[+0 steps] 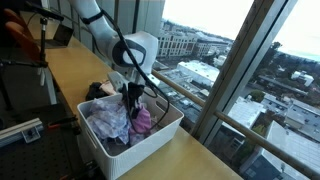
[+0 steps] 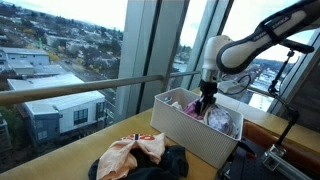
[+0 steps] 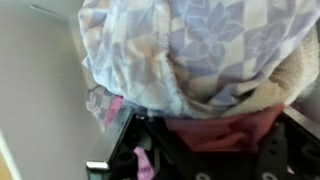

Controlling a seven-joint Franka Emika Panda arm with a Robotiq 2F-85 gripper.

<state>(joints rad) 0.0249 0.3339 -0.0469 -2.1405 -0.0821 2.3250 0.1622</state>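
Note:
My gripper (image 1: 132, 98) reaches down into a white bin (image 1: 160, 137) full of clothes, seen in both exterior views. In the wrist view the gripper (image 3: 205, 135) is shut on a fold of reddish-pink cloth (image 3: 225, 125), which bunches between the dark fingers (image 3: 115, 150). Just beyond it lies a lavender and white flower-patterned cloth (image 3: 190, 45). From outside, the pink cloth (image 1: 143, 122) sits right under the gripper (image 2: 205, 104), with the patterned cloth (image 1: 106, 118) beside it. How deep the fingertips go is hidden by the fabric.
The bin (image 2: 190, 135) stands on a wooden counter (image 1: 70, 70) along a large window. A loose pile of orange-cream and dark clothes (image 2: 140, 158) lies on the counter beside the bin. A dark garment (image 1: 98, 91) lies in this pile. A window rail (image 2: 70, 90) runs close behind.

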